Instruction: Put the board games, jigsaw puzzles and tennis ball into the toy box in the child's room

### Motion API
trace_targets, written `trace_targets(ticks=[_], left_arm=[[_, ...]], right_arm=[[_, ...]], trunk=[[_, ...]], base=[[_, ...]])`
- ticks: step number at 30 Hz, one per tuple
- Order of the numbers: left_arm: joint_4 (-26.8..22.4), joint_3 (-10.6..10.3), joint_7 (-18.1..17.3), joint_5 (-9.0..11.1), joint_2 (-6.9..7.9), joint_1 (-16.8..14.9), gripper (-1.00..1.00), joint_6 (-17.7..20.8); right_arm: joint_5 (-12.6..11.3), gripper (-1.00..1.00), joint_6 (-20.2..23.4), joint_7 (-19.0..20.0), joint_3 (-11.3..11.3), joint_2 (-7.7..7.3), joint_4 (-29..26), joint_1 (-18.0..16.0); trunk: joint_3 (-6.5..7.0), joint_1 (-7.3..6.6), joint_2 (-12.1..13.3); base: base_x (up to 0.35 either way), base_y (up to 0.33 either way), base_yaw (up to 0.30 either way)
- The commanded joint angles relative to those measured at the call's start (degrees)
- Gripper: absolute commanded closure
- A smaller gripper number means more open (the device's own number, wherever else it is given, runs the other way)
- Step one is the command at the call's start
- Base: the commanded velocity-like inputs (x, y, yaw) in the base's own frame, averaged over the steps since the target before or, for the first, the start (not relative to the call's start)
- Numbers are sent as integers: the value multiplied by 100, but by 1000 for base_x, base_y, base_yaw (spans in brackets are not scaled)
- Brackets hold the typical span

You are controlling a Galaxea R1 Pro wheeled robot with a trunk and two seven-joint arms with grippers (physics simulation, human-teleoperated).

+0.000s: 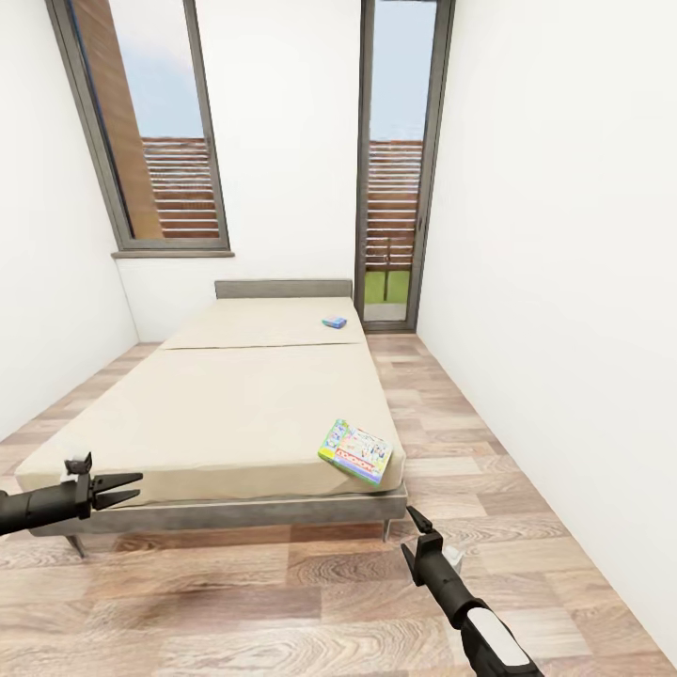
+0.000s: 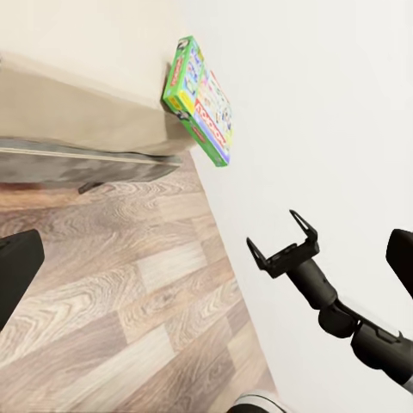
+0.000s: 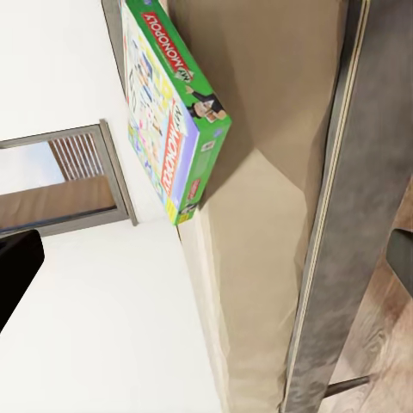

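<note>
White walls, plank floor and two tall windows are framing the bed (image 1: 235, 404), and the robot is facing its foot end. Two board games are lying on the mattress. The green Monopoly box (image 1: 355, 451) is sitting at the near corner, just ahead of and above the right gripper (image 1: 414, 534), overhanging the edge a little. The small blue box (image 1: 334, 322) is resting far beyond both sets of jaws, up near the headboard (image 1: 282, 288). The left gripper (image 1: 120, 485) is hovering at the bed's other near corner, jaws released and empty; the right one's jaws are spread too, holding nothing. By my reading the job is barely starting: neither bed game is lifted, and everything else is waiting elsewhere.
</note>
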Motion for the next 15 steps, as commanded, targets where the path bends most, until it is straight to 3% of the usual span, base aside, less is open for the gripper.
trace_targets(ticks=[1, 5, 15], left_arm=[[4, 44, -26, -55, 3, -2, -100, 61], [4, 44, -26, -54, -3, 6, -100, 63], [4, 44, -26, -57, -15, 43, -100, 67]], right_arm=[[-43, -100, 53, 3, -31, 5, 3, -3], [-43, -100, 53, 3, -34, 5, 2, -3], [-43, -100, 53, 3, -47, 5, 6, -3]], trunk=[[-6, -1, -3], [-6, -1, -3], [-6, -1, -3]], base=[[0, 0, 0], [80, 11, 0], [210, 30, 0]])
